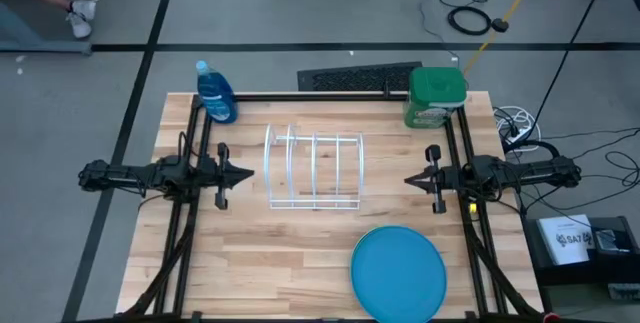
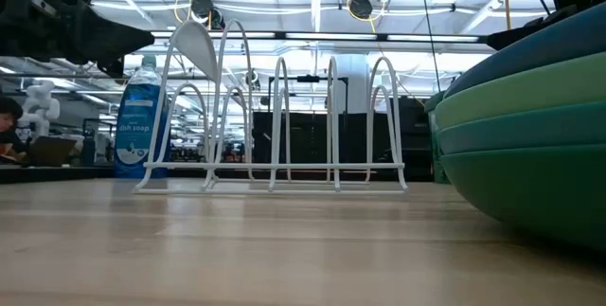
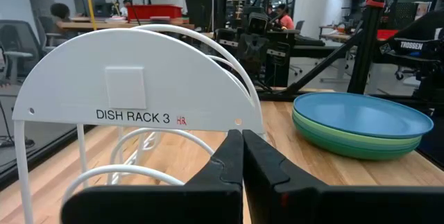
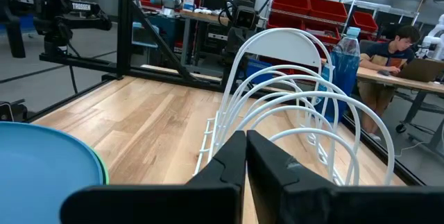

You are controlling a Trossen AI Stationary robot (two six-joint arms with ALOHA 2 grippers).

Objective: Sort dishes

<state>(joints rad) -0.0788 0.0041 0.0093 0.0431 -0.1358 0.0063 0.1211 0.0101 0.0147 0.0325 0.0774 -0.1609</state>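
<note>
The dishes sit as one stack (image 1: pixel 398 273) near the table's front edge, right of centre, blue plate on top. The left wrist view shows the stack (image 3: pixel 361 123) with green plates under the blue one; the low view shows its rims (image 2: pixel 530 145) close at the right. A white wire rack (image 1: pixel 314 170) stands at the table's middle, its foot on the wood, with nothing in it. My left gripper (image 1: pixel 250 174) is shut, left of the rack, pointing at it. My right gripper (image 1: pixel 408 178) is shut, right of the rack, pointing at it. Neither touches anything.
A blue soap bottle (image 1: pixel 216 93) stands at the far left corner and a green tub (image 1: pixel 436 97) at the far right. Black frame bars run along the table's left, right and far sides. Bare wood lies between the rack and the near edge, left of the plates.
</note>
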